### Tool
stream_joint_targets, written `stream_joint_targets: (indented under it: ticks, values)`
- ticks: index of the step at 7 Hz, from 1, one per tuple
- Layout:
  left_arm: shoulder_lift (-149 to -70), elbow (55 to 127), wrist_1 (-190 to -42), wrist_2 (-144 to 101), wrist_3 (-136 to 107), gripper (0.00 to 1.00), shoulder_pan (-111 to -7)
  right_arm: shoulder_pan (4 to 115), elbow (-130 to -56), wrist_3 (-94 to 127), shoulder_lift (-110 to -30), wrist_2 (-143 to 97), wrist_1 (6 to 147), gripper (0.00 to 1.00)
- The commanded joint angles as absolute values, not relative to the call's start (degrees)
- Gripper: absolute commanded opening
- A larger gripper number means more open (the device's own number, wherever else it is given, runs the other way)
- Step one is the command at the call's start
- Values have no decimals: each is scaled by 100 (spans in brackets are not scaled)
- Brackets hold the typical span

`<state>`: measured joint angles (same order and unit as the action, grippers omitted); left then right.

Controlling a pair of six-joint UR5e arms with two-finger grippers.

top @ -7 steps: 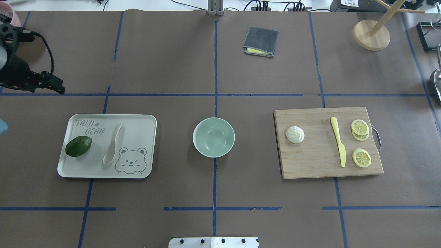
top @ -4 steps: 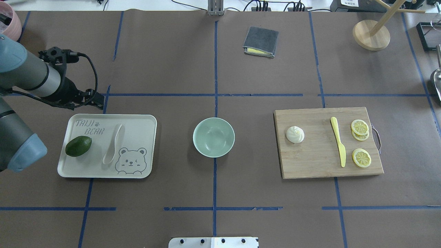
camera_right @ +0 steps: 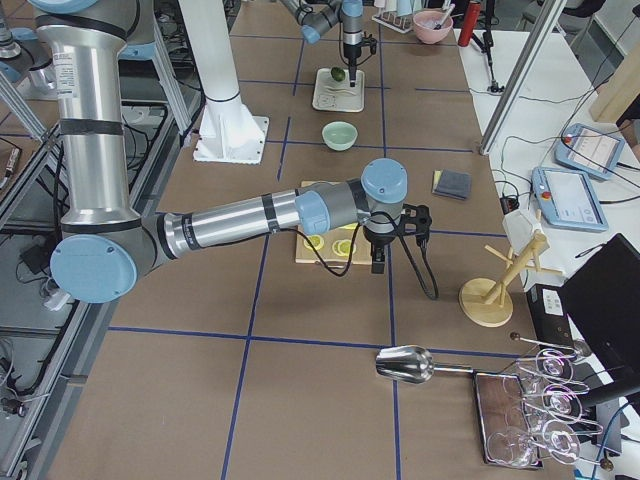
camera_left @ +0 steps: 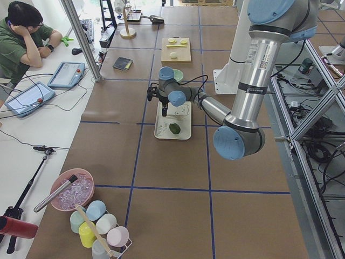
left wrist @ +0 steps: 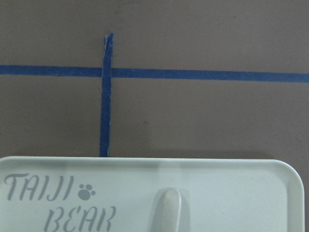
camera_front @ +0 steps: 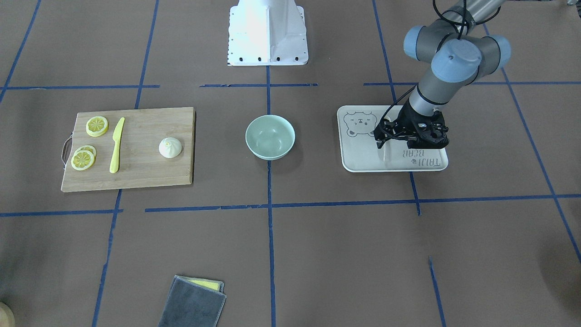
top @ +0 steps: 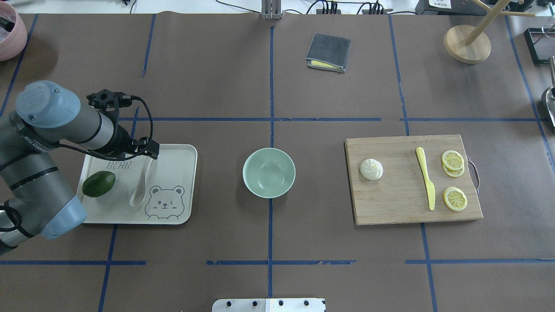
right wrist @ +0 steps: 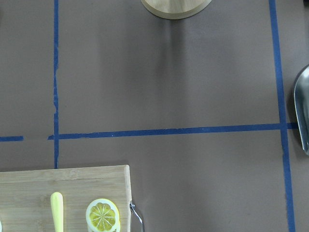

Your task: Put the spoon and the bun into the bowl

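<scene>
The off-white spoon [top: 139, 187] lies on the white bear-print tray [top: 173, 161], scoop toward me. Its handle tip shows in the left wrist view [left wrist: 166, 208]. My left gripper [top: 132, 151] hangs over the tray's far edge, above the spoon's handle end; it also shows in the front view [camera_front: 408, 141]. Its fingers are wide open and starting to close. The white bun [top: 371, 169] sits on the wooden cutting board [top: 399, 195]. The mint-green bowl [top: 269, 173] stands between tray and board with nothing in it. My right gripper [camera_right: 378, 262] shows only from the side, by the board's far right corner.
A dark green avocado [top: 99, 183] lies on the tray's left. A yellow knife [top: 426, 177] and lemon slices [top: 453, 160] lie on the board. A folded grey cloth [top: 328, 52], a wooden stand [top: 467, 43] and a pink bowl [top: 8, 32] are at the table's far side.
My left arm has swung in from the far left edge, to the right and toward the tray, and now hangs over the tray's far edge. Spoon, bun and bowl have not moved.
</scene>
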<state>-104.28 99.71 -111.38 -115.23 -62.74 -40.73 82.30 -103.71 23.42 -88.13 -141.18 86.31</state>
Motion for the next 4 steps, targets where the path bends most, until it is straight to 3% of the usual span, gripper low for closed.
stream_joint_targets:
  ticks: [1,3,4]
  values:
    - [-10424,9748,-11329,-11294,-6328,86,-3929,8060,-10537,2714,-8815,-14107,8631,100]
    - [-10424,9738,-11329,-11259,-6381,72,-3876,7972,-10634,2909,-8807,-14098,8631,100]
    - [-10424,9747,-11329,-11241,-6407,70,-3876,7963,-10643,2918,-8807,-14098,8631,100]
